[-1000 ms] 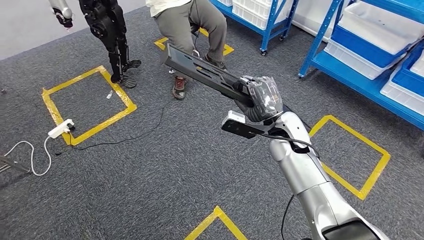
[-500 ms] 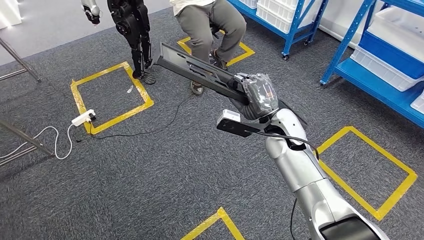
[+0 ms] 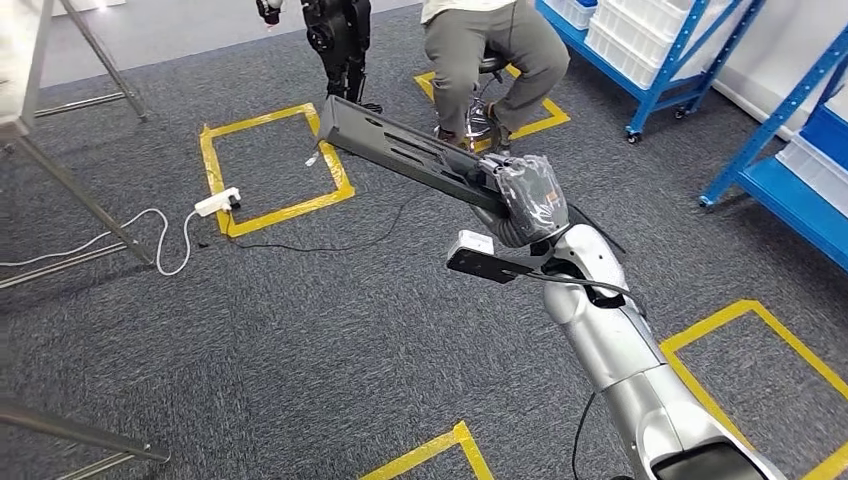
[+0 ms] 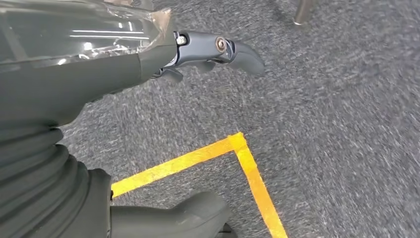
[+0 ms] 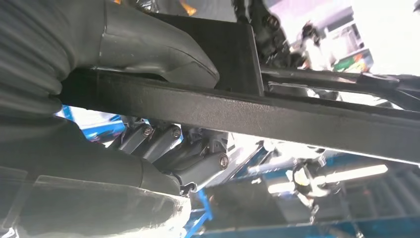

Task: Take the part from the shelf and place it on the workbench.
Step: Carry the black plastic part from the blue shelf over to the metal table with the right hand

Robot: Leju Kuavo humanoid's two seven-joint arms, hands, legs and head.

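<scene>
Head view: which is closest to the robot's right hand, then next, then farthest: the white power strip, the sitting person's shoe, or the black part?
1. Black part: held in the right hand, reaching out ahead and to the left.
2. Shoe: just ahead of the hand, past the part.
3. Power strip: far off to the left, on the yellow tape square.

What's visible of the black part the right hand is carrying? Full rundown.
The part is a long, flat, matte black panel, like moulded plastic or coated metal, with elongated slots along its face and a raised edge. The right hand grips one end; the rest juts out unsupported above the grey carpet, tilted slightly, toward the left. The right wrist view shows the thumb pressed on one side and fingers on the other. Nothing else touches it.
</scene>
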